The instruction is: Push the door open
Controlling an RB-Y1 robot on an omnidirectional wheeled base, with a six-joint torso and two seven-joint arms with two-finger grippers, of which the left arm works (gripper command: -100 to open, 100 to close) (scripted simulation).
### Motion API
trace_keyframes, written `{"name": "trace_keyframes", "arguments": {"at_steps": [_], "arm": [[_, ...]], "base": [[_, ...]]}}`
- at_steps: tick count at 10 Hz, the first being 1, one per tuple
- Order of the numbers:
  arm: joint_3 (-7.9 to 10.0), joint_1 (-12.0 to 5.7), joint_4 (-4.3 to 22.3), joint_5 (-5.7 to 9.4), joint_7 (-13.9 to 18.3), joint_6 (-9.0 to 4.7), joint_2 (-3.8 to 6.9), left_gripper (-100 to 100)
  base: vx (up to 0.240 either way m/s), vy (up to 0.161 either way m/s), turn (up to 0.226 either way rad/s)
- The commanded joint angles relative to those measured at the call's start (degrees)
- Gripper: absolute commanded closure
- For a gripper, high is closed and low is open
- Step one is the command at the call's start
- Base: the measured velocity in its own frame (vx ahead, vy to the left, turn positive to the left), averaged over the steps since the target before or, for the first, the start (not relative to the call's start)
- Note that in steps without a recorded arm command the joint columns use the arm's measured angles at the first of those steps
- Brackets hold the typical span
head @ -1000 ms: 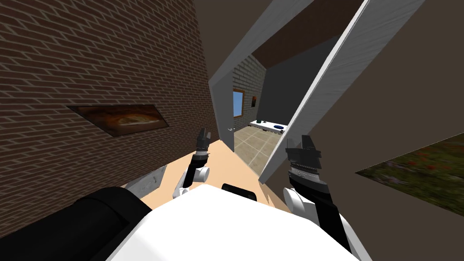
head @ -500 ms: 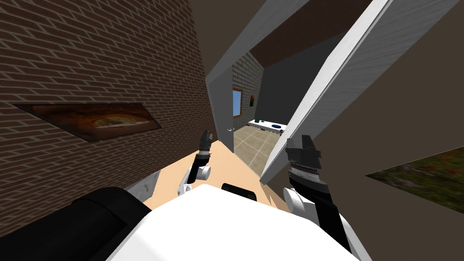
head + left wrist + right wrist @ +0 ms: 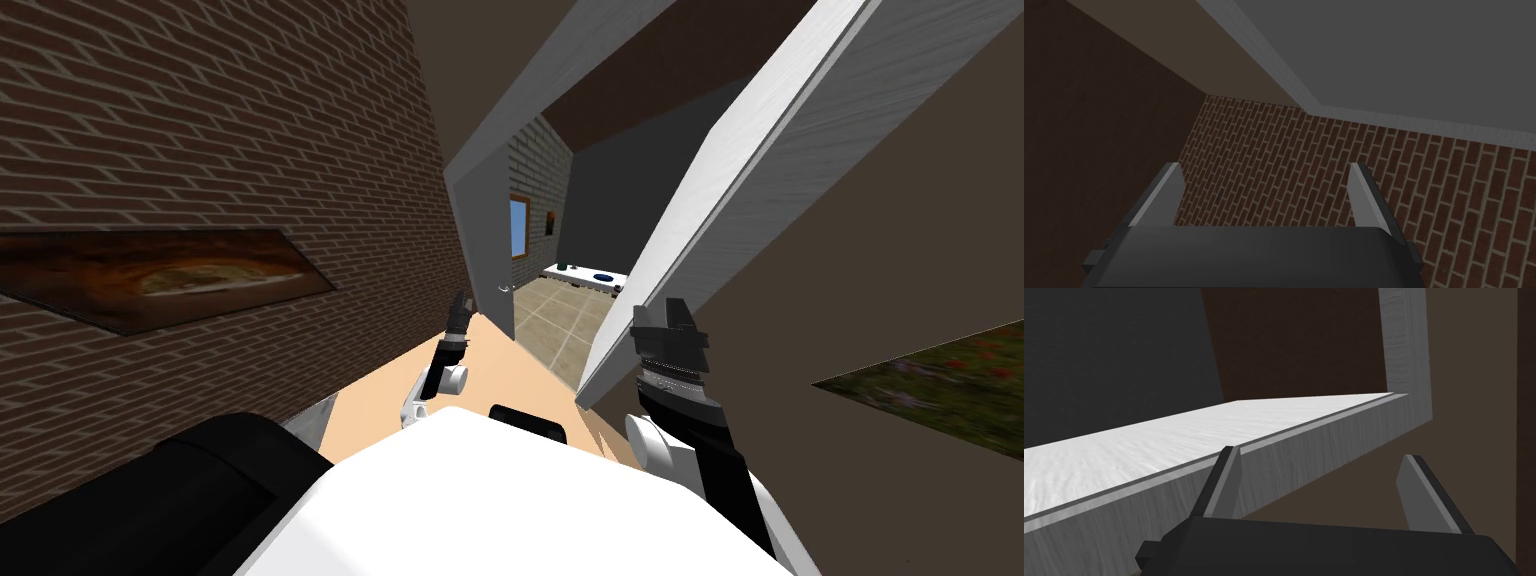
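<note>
Risk one concerns the right gripper (image 3: 665, 312). Its fingers are spread with nothing between them, and the inner one sits close to the edge of the pale grey door frame (image 3: 1224, 433). Any forward advance of the base would probably catch that finger or the wrist on the frame.

Risk two concerns the left gripper (image 3: 460, 308), also spread and empty. The grey door (image 3: 485, 230) stands just ahead of it, still shut in line with the frame, with its handle (image 3: 504, 288) a little above and beyond the fingertips. Whether the fingers touch the panel cannot be told. A push placed this near the free edge could slip off it. With the brick wall (image 3: 250, 130) close on the hand's outer side, the hand could also be trapped as the door swings.

Containers: one dark blue dish (image 3: 603, 274) on a white counter (image 3: 582, 272), far ahead of both hands through the doorway. Its contents are too small to read.
</note>
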Motion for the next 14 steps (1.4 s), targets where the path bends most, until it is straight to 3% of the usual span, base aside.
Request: {"name": "trace_keyframes", "arguments": {"at_steps": [1, 13, 14], "arm": [[0.16, -0.89, 2.7, 0.24, 0.0, -0.85, 0.35, -100], [0.93, -8.20, 22.9, 1.93, 0.0, -5.48, 1.97, -100], [0.93, -8.20, 23.2, 1.93, 0.0, -5.48, 1.97, -100]], "base": [[0.072, 0.106, -0.127], [0.072, 0.116, -0.141], [0.038, 0.090, -0.050]]}}
